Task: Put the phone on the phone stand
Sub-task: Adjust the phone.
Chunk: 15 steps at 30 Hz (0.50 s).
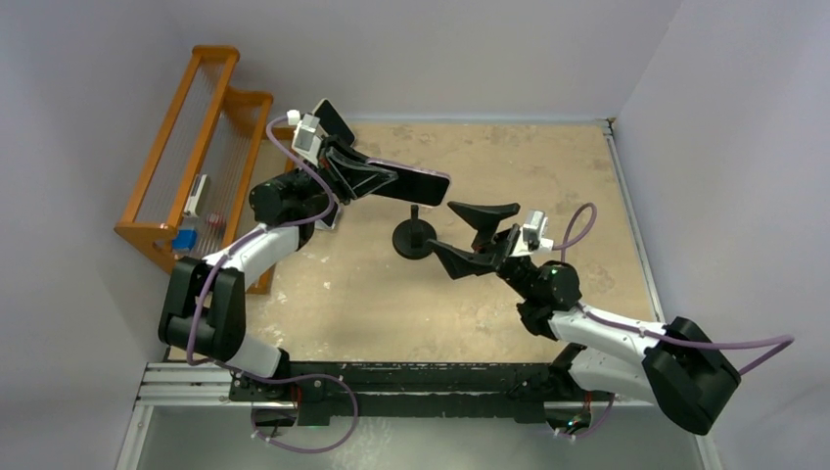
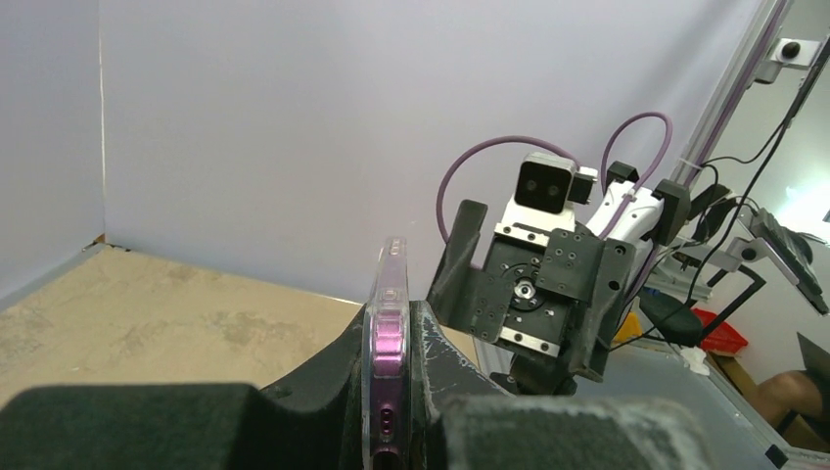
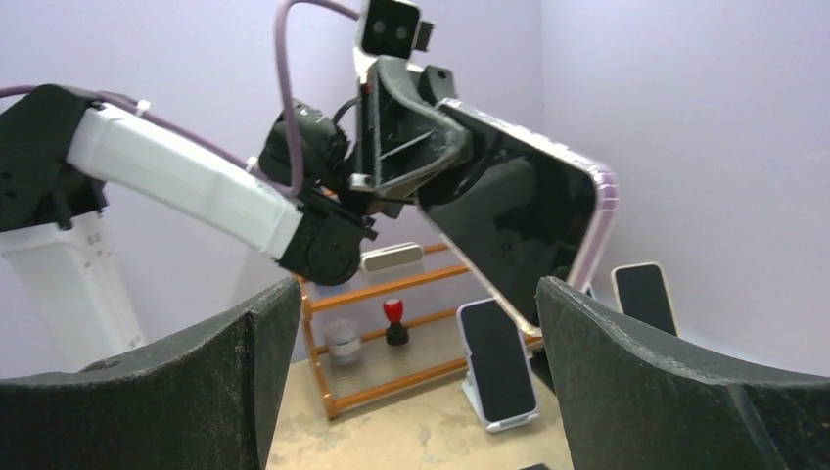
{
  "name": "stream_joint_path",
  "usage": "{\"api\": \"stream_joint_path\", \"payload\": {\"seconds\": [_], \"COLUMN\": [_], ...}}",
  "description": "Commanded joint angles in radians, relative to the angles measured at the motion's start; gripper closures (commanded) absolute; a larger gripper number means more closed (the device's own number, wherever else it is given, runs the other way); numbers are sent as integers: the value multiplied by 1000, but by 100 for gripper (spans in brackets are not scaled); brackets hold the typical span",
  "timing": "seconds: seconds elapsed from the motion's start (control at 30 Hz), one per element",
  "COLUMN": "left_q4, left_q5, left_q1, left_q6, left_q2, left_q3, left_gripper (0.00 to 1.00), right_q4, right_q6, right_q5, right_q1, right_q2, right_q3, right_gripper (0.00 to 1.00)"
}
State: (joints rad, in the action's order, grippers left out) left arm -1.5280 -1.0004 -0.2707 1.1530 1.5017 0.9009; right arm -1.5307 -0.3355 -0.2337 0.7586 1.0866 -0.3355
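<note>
The phone [image 1: 423, 183] hangs in the air above the middle of the bench [image 1: 548, 166], clamped at one end by the left end effector [image 1: 387, 180]. Nearer, the right end effector [image 1: 440, 225] gapes wide and holds nothing, just right of the black phone stand [image 1: 413, 240]. An orange rack [image 1: 196, 147] stands by the far-left corner.

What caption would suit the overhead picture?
Left gripper holds a phone near the black stand; the open right gripper hovers alongside.
</note>
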Motion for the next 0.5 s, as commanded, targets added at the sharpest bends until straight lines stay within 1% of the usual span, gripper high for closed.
{"api": "stream_joint_path", "payload": {"seconds": [0.0,0.13,0.33,0.47], "left_q4": [-229,-229,-229,-228], "left_q5": [72,69,67,64], "left_q1": [-9,-11,-17,-21], "left_q6": [57,70,85,85], "left_q2": [-69,-83,-92,-93], "left_q3": [5,9,4,5], "left_gripper": [100,100,100,100], "right_q4": [-42,-35,-23,-25], "right_q6": [36,15,5,-17], "right_q5": [24,-20,-84,-247], "right_q1": [-36,-80,-91,-91], "right_q2": [22,67,159,215], "right_q3": [-79,-130,-206,-268], "right_gripper": [10,9,10,12]}}
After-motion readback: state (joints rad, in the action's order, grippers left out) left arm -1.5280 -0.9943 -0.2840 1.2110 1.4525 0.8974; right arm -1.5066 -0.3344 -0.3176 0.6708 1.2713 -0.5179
